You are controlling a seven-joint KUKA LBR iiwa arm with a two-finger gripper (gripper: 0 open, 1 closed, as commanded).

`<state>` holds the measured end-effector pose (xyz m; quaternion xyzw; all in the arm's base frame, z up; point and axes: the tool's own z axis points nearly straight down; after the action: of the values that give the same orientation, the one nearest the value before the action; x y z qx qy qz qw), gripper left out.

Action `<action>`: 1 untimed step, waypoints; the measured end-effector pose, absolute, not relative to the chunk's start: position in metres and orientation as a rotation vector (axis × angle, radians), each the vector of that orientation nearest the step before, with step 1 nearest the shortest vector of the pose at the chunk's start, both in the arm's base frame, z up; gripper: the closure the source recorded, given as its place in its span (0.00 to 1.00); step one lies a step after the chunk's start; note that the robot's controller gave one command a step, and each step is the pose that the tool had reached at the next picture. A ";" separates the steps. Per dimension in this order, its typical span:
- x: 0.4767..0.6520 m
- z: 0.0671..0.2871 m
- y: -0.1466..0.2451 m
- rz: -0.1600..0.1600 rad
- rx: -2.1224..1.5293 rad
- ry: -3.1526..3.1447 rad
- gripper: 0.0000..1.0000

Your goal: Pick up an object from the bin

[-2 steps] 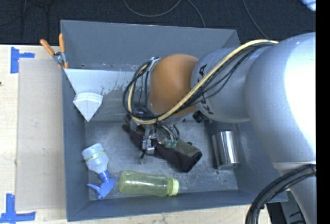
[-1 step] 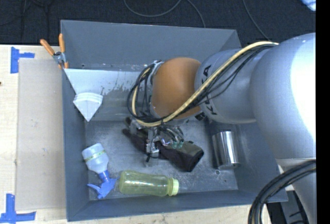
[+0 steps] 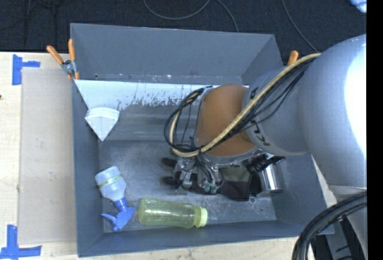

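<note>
Orange cover [image 3: 218, 121] and looped cables [image 3: 179, 127] on the arm's wrist hide much of the gripper [image 3: 190, 180], so whether it is wide or closed cannot be told. It sits low over the bin's floor, right of centre, with nothing clearly seen in its grasp. Half hidden just beside it on the right lie a black thing [image 3: 236, 192] of unclear shape and a metal cylinder [image 3: 272, 176]. Along the grey bin's [image 3: 173, 61] near wall lies a clear bottle [image 3: 170, 214] of yellowish liquid. Left of it is a small flask [image 3: 111, 183] with a blue nozzle. A white paper cone [image 3: 102, 121] rests by the left wall, well apart. Beyond the bin, wires cross a dark floor [image 3: 119, 8].
</note>
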<state>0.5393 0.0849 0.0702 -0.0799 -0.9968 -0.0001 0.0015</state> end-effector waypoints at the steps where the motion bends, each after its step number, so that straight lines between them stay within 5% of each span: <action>1: 0.540 0.070 0.085 0.000 -0.249 -3.129 1.00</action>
<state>0.5395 0.0850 0.0700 -0.0793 -0.9969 -0.0001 0.0014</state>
